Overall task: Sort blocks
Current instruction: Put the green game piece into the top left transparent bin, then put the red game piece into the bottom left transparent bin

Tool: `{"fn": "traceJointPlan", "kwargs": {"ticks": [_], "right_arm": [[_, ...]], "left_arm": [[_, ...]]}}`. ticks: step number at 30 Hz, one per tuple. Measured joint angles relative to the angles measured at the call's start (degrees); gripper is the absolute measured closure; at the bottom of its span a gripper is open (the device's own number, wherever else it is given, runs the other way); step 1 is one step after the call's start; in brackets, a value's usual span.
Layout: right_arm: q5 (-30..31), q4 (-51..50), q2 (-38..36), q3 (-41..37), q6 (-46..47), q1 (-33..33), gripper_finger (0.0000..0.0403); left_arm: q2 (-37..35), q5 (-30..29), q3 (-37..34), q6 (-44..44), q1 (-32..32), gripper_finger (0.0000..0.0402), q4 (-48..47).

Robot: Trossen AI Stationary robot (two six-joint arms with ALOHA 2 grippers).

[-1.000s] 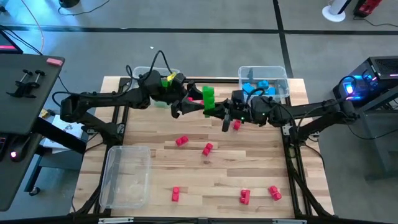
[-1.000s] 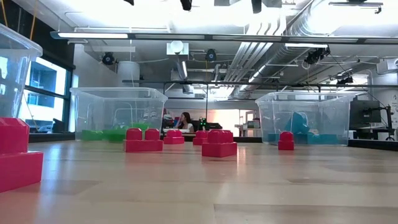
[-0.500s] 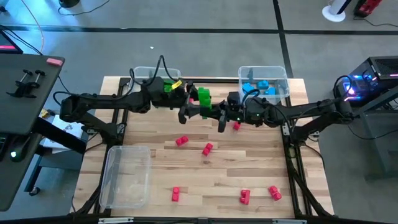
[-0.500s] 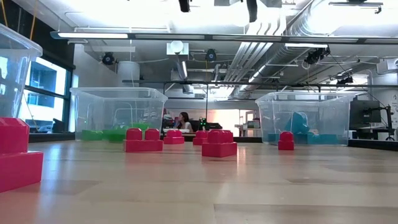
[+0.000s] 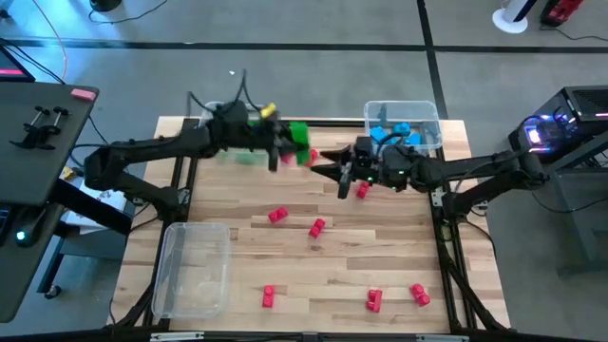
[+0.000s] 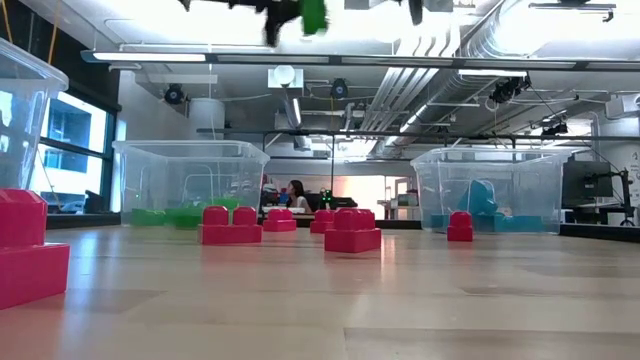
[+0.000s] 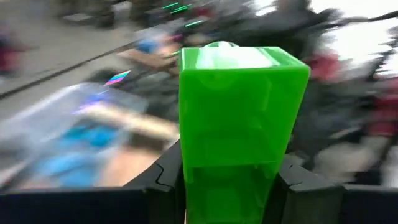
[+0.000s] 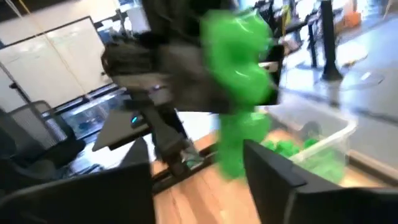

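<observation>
Handover just completed, by the look of it. Half a second ago both arms met over the middle of the table (image 5: pixel 313 275) with the green block between them; now the left arm has pulled back toward the far-left bin (image 6: pixel 190 180) and the block has gone with it.

Largest first. Table: pale wood planks, matte. Three clear plastic bins — thin-walled, glossy, rounded rims. The far-left bin holds green pieces, the far-right bin (image 5: pixel 404 119) holds light blue ones, and the near-left bin (image 5: pixel 193 268) looks bare inside.

Left gripper (image 5: pixel 283 152): fingers clamped on the green block (image 5: pixel 298 141), held high above the table near the green bin. The left wrist view shows the dark fingers (image 7: pixel 298 190) pressed against both lower flanks of the block — smooth, shiny, opaque plastic, box-shaped with a rounded stud on top.

Right gripper (image 5: pixel 328 161): jaws parted and holding nothing, hanging mid-table between the two far bins, just apart from the block it faces.

Judgement: green is bound for the green bin; next is a short carry and a drop.

Red blocks (image 5: pixel 317 227) lie loose across the table, six or so, small, studded, unsorted.
</observation>
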Motion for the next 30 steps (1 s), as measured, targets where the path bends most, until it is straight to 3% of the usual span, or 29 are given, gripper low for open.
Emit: {"fn": "traceJointPlan", "kwargs": {"ticks": [3,8,10,15,19,26,30], "right_arm": [[2.0,-3.0,-2.8,0.1,-0.9,-0.3,0.0238],[3.4,-8.6,-5.6,0.1,1.6,-1.7,0.0202],[3.3,-9.5,-5.9,0.1,3.2,-2.2,0.0200],[3.3,-11.5,-5.5,0.1,4.3,-3.6,0.0199],[1.7,-12.0,-5.4,0.1,4.6,-4.1,0.0199],[1.6,-12.9,-5.4,0.1,4.6,-4.1,0.0199],[1.6,-12.9,-5.4,0.1,4.2,-4.1,0.0199]], "left_arm": [[-4.5,-8.6,0.0,5.6,4.2,0.0297,-11.6],[-9.5,-33.6,0.0,16.1,11.4,0.0297,-31.2],[-9.1,-37.2,-0.1,16.8,15.3,0.0297,-37.0],[-3.1,-32.1,-0.1,13.8,25.0,0.0297,-45.8],[0.5,-29.6,0.0,11.7,27.9,0.0291,-48.0],[1.1,-29.3,0.7,14.1,28.2,0.0139,-52.3],[1.0,-23.3,6.5,12.4,27.9,0.0088,-58.0]]}}
